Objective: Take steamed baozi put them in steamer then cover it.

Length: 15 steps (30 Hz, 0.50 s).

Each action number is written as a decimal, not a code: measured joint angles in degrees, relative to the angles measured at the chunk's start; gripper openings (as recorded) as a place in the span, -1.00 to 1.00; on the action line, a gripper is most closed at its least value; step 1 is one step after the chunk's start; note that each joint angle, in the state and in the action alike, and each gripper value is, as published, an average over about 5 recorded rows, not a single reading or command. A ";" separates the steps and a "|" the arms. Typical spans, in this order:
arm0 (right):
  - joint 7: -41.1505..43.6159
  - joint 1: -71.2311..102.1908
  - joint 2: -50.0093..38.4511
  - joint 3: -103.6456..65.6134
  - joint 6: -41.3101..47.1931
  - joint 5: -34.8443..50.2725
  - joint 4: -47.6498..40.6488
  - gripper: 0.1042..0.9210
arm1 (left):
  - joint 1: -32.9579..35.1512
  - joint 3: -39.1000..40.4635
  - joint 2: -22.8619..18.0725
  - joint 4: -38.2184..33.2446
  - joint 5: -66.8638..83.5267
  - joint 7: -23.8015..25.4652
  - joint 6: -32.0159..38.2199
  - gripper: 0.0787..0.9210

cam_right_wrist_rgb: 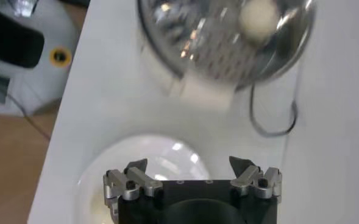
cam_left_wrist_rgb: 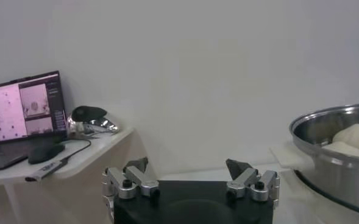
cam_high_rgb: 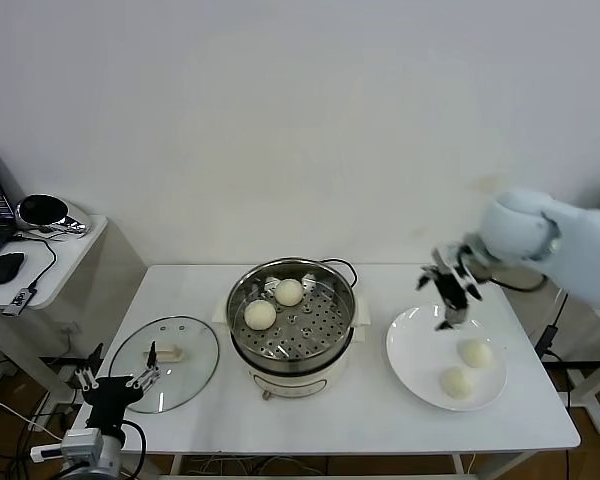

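Observation:
The steamer (cam_high_rgb: 292,322) stands mid-table with two baozi on its perforated tray, one at the back (cam_high_rgb: 289,292) and one at the left (cam_high_rgb: 260,315). Two more baozi (cam_high_rgb: 474,352) (cam_high_rgb: 457,381) lie on the white plate (cam_high_rgb: 412,345) to its right. The glass cover (cam_high_rgb: 164,364) lies flat on the table at the left. My right gripper (cam_high_rgb: 450,288) is open and empty, held above the plate's far-left edge. My left gripper (cam_high_rgb: 114,382) is open and empty, raised at the table's front-left corner. The right wrist view shows the steamer (cam_right_wrist_rgb: 225,42) with one baozi (cam_right_wrist_rgb: 258,17).
A side table (cam_high_rgb: 50,255) with a laptop, mouse and headset stands at far left. A black cord (cam_high_rgb: 345,268) runs behind the steamer. The wall is close behind the table.

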State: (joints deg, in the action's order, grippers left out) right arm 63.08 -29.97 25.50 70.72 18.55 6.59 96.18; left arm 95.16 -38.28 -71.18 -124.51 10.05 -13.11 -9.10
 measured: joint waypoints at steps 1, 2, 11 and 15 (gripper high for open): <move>-0.10 1.78 -0.94 -1.16 -0.42 -1.09 0.03 0.76 | 0.10 -0.01 -0.09 0.00 -0.09 0.00 0.01 0.77; -0.19 3.64 -1.76 -2.38 -0.82 -2.15 0.01 0.76 | 0.18 -0.03 -0.19 0.00 -0.17 0.00 0.02 0.77; -1.28 21.93 -5.18 -15.14 -3.68 -9.64 -1.95 0.76 | 0.91 -0.50 -0.71 -0.39 -0.77 -0.02 0.06 0.77; -2.00 28.46 -4.86 -20.02 -4.55 -11.77 -3.59 0.76 | 1.22 -0.74 -0.96 -0.64 -0.97 -0.04 0.05 0.77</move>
State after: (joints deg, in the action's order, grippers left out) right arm 61.08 -1.51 20.64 50.70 14.00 -5.18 92.58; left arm 96.38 -39.01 -72.15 -125.15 9.08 -13.15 -9.05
